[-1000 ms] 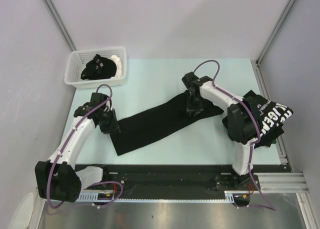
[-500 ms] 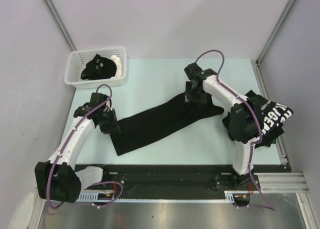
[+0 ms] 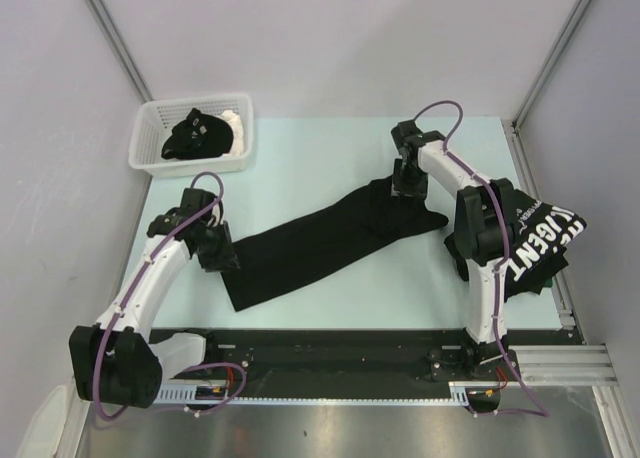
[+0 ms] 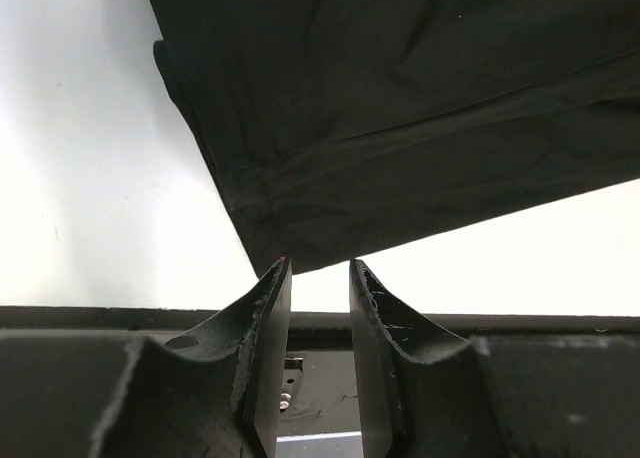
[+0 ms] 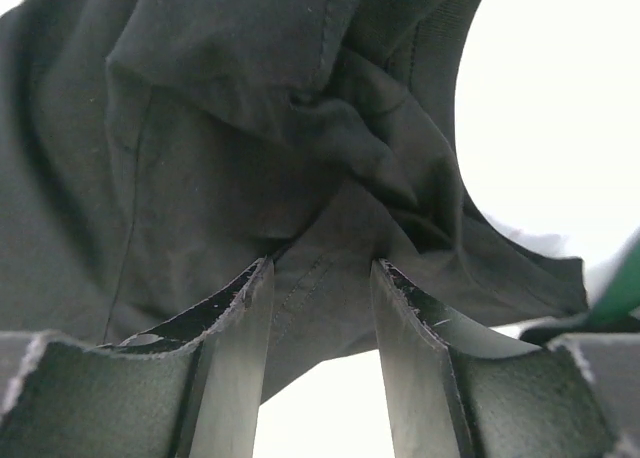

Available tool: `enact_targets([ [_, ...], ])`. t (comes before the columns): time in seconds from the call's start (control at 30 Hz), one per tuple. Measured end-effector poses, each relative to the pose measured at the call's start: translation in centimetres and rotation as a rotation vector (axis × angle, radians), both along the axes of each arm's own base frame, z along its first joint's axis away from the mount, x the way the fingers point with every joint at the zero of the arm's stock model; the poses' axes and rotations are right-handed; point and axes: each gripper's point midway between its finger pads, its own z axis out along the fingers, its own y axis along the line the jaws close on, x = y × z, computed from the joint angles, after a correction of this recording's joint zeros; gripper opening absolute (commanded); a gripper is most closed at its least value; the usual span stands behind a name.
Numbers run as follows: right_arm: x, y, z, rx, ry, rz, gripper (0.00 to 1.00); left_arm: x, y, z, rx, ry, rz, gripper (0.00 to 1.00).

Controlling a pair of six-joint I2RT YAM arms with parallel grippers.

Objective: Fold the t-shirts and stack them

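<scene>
Stretching between left claw (image 3: 219, 255) and right claw (image 3: 405, 189) lies one t-shirt (image 3: 320, 240).

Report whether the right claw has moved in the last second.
Yes. The right claw has shifted rightward and toward the far edge of the table. It is now at the far end of the spread black t-shirt.

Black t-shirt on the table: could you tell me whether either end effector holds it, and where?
Apparently neither: left end effector and right end effector stand open at the t-shirt's ends.
</scene>
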Motion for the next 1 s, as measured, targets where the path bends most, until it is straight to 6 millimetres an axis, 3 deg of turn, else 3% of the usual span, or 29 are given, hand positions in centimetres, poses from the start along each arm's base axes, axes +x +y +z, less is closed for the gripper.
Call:
enact_targets([
  [0.17,0.5,0.6,-0.4,0.019,0.008,0.021,0.48,-0.3,0.1,-0.1,0.003,0.013,0.015,0.35],
  [0.43,3.6,3.0,4.2,0.087,-0.116,0.05,0.47,-0.4,0.3,0.1,0.01,0.01,0.029,0.35],
  [0.53,3.9,4.0,4.9,0.102,-0.136,0.068,0.46,-0.4,0.3,0.1,0.01,0.008,0.03,0.35],
  [0.73,3.4,4.8,2.2,0.092,-0.075,0.092,0.45,-0.5,0.3,0.1,0.01,0.008,0.03,0.35],
  [1.0,2.5,3.6,-0.2,0.064,-0.013,0.09,0.45,-0.8,0.4,-0.2,0.016,0.018,0.033,0.35],
])
